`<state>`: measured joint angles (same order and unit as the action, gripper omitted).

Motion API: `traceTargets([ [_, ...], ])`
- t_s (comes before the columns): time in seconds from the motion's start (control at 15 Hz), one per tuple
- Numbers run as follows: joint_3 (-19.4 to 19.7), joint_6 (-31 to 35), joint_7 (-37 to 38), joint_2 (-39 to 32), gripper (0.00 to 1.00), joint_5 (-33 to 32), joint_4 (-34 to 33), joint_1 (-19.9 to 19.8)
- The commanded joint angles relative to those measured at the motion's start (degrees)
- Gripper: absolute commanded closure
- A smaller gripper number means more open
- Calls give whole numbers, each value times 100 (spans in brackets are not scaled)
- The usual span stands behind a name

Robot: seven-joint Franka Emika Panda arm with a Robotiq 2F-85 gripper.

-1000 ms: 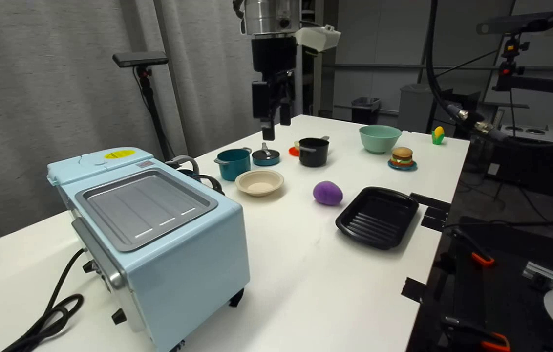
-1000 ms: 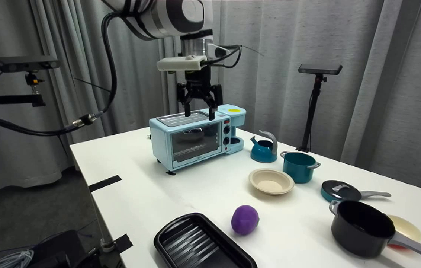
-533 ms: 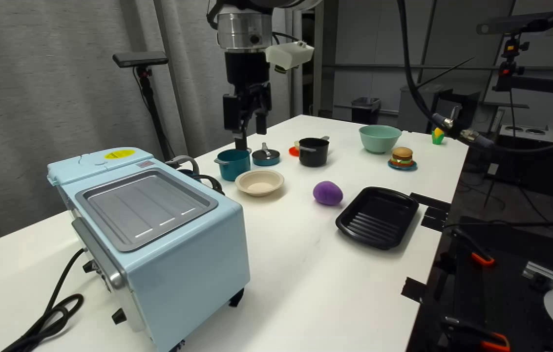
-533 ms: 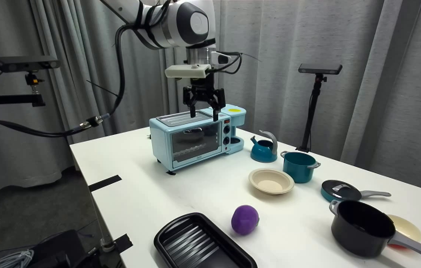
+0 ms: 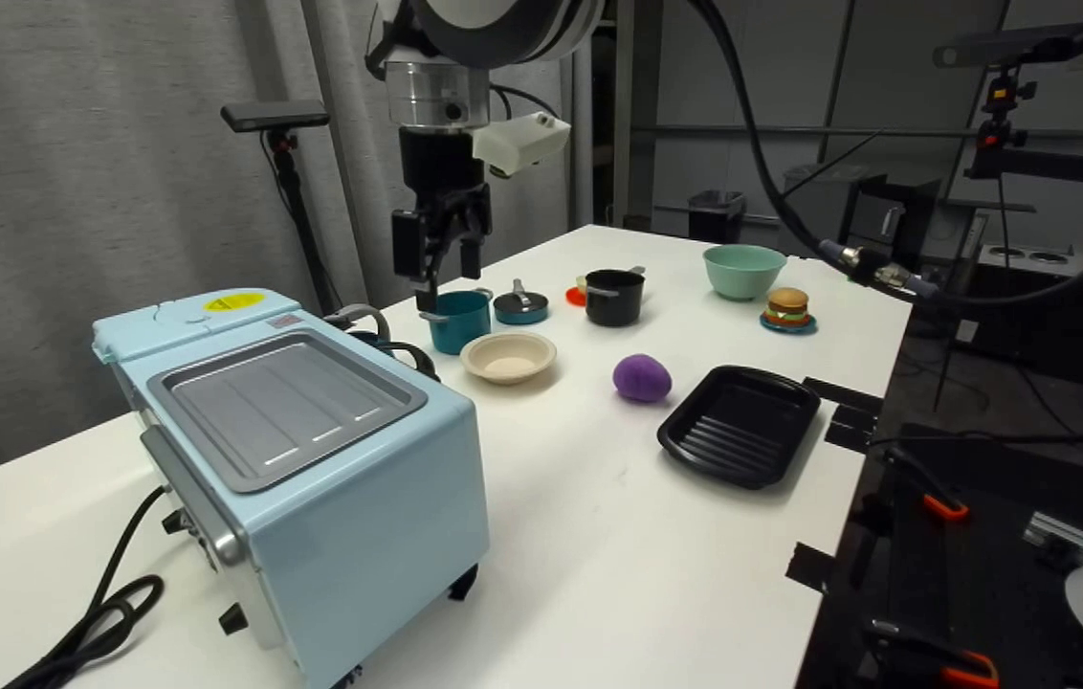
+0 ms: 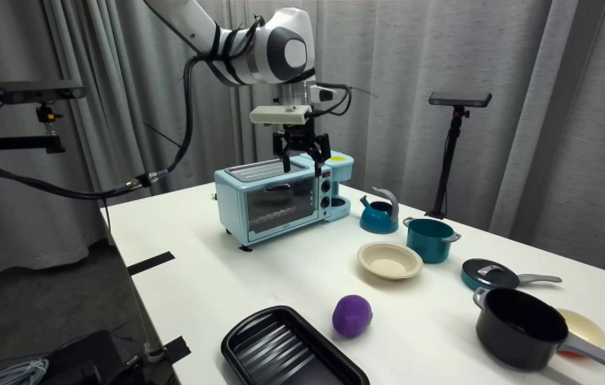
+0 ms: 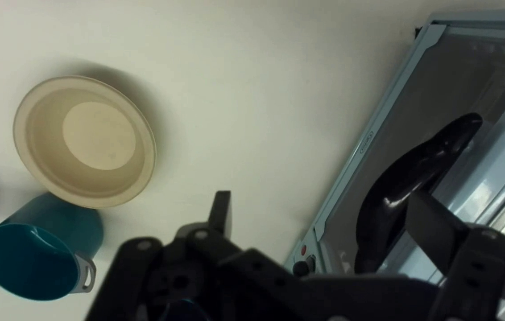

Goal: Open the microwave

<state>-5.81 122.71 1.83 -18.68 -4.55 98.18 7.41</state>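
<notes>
The pale blue microwave stands on the table in both exterior views (image 5: pixel 379 536) (image 6: pixel 230 206); its glass door is shut. In the wrist view, the microwave (image 7: pixel 471 71) fills the right side, with its curved black door handle (image 7: pixel 391 196) seen from above. The handle also shows small at the door top in an exterior view (image 6: pixel 277 187). My gripper (image 5: pixel 451 277) (image 6: pixel 302 169) is open and empty, pointing down, above and apart from the microwave on its door side. In the wrist view, the fingers (image 7: pixel 324 218) spread wide; one overlaps the handle, the other lies over white table.
A beige bowl (image 6: pixel 389 260), teal pot (image 6: pixel 431 240) and teal kettle (image 6: pixel 380 216) stand near the microwave's door side. A purple eggplant (image 6: pixel 352 316), black tray (image 6: pixel 294 347) and black saucepan (image 6: pixel 519 329) lie farther off. A camera stand (image 6: pixel 449 160) rises behind the table.
My gripper has moved down and closer to the microwave, leftward in one exterior picture and slightly rightward in the other. It stays open. The microwave and the other objects have not moved.
</notes>
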Motion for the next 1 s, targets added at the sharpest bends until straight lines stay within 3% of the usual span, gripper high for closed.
traceTargets([
  [0.0, 56, 13, 96, -353, 0, -134, -472, 94],
  [0.93, 75, 223, 196, -813, 0, -323, -480, 377],
])
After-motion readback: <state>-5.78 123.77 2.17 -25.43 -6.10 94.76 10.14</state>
